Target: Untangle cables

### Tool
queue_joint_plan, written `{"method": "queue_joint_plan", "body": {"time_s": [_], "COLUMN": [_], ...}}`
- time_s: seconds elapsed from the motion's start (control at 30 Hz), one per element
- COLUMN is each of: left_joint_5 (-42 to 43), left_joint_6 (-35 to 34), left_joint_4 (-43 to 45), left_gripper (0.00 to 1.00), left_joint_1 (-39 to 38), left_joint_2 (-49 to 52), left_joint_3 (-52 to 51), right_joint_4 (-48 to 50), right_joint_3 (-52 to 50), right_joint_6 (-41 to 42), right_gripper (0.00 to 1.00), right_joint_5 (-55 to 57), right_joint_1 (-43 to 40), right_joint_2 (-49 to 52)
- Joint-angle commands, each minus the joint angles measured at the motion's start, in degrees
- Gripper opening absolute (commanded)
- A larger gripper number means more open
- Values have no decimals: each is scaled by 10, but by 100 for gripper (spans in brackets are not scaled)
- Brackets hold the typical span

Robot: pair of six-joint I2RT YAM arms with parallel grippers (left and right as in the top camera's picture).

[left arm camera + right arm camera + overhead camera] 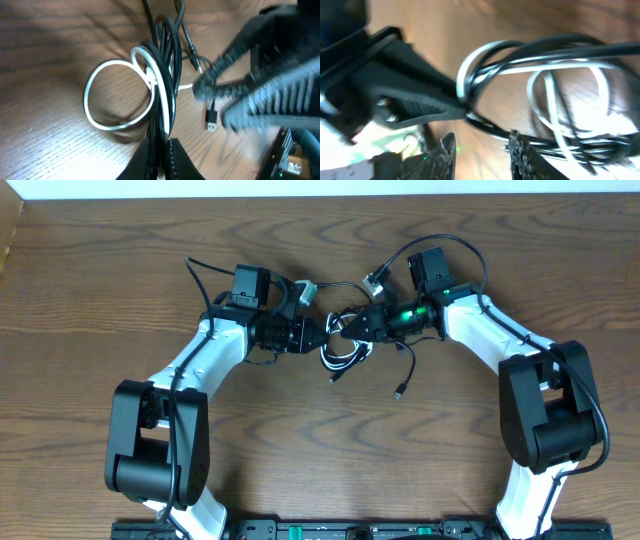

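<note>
Brown wood-grain table, with a pale strip along its 12 o'clock edge. Overhead, you have the cables bunched in one tangle slightly toward 12 o'clock from the table's middle, and both arms meet over it. Your left gripper reaches in from 9 o'clock and your right gripper from 3 o'clock. Their tips sit just beside each other at the tangle's 12 o'clock side. In the left wrist view the left fingers are pressed together on the bundle, with black and white strands both running into the pinch. From there the white cable curls out in an open loop toward 10 o'clock and hangs above the wood. The black cable runs in several side-by-side strands toward 12 o'clock. A small black plug rests on the table at 3 o'clock of the bundle, below the blurred right claw. In the right wrist view the right fingers stand apart with a clear gap. Black strands cross just above that gap, and you cannot tell whether either finger touches them. The left claw's tip shows at 9 o'clock in that view, nipping the loops. Overhead, a loose black end trails toward 5 o'clock, well apart from both grippers.
</note>
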Motion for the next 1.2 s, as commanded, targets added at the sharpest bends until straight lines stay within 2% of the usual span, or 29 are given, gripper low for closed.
{"method": "queue_joint_plan", "body": {"time_s": [0.0, 0.07, 0.13, 0.27, 0.53, 0.73, 0.93, 1.17], "left_joint_5": [3, 3, 3, 3, -8, -28, -28, -28], "left_joint_6": [92, 145, 203, 262, 281, 280, 280, 281], "left_joint_4": [-29, -55, -84, -112, -110, -110, -110, -110], "left_gripper": [8, 7, 7, 7, 7, 7, 8, 7], "left_joint_1": [-3, -9, -18, -35, -61, -68, -68, -68], "left_joint_2": [-6, -6, -6, -6, -6, -6, -6, -6], "left_joint_3": [-3, -3, -3, -3, -3, -3, -3, -3], "right_joint_4": [-7, -12, -12, -18, -52, -55, -72, -85], "right_joint_3": [-1, -1, -1, -1, -1, -1, -1, -1], "right_joint_6": [31, 46, 53, 62, 77, 63, 44, 45], "right_gripper": [33, 36, 43, 44, 45, 36, 31, 34], "right_joint_5": [75, 96, 109, 120, 95, 9, 61, 164], "right_joint_1": [-6, -8, -10, -19, -27, -27, -29, -30], "right_joint_2": [-11, -11, -11, -11, -11, -11, -11, -11]}}
